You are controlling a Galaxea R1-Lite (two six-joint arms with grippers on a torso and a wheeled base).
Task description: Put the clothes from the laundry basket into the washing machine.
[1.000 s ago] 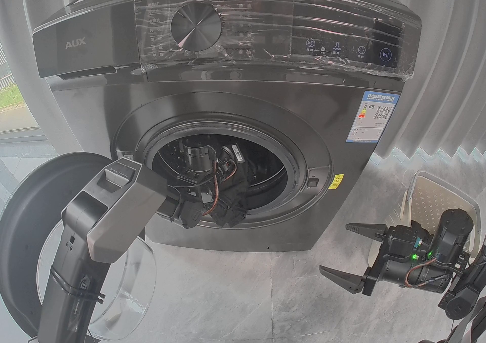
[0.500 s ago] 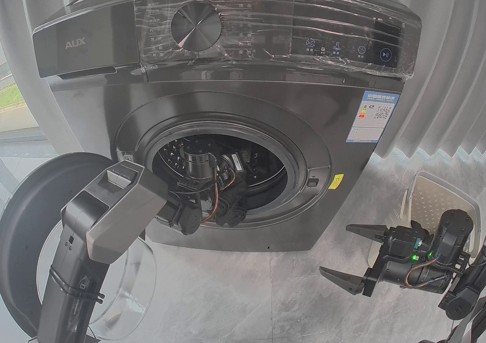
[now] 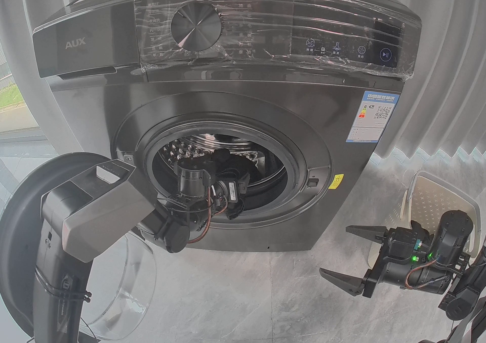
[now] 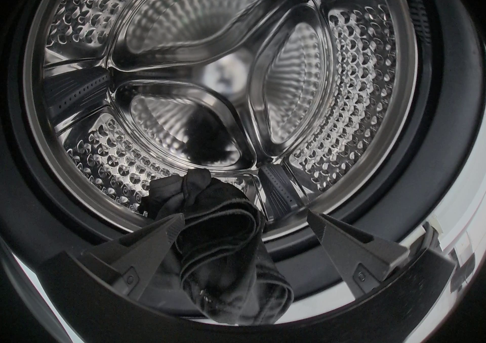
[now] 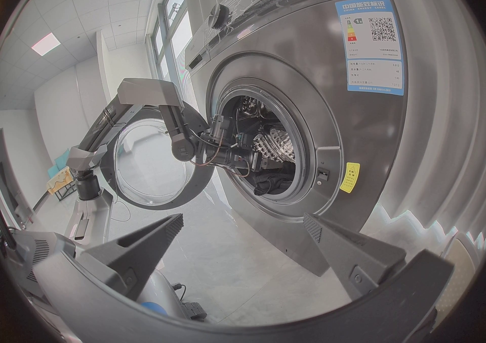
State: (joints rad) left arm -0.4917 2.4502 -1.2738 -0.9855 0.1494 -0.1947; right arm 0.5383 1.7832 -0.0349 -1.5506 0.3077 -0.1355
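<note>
The grey washing machine (image 3: 228,101) stands with its round door (image 3: 25,217) swung open to the left. A black garment (image 4: 228,248) lies bunched on the front lip of the steel drum (image 4: 217,70), partly draped over the dark door seal. My left gripper (image 4: 243,216) is at the drum opening, open, its fingers wide on either side of the garment and apart from it. From the head view the left gripper (image 3: 235,182) sits just inside the opening. My right gripper (image 3: 336,249) hangs open and holds nothing, low at the right beside the cream laundry basket (image 3: 435,197).
Grey tiled floor (image 3: 243,288) lies open in front of the machine. The open door's glass bowl (image 3: 121,283) juts out at the lower left beside my left arm. Pale curtains (image 3: 450,81) hang behind the basket, whose inside is hidden by my right arm.
My left arm has drawn back and down out of the drum opening, so more of the steel drum shows above it. The right arm has kept still.
</note>
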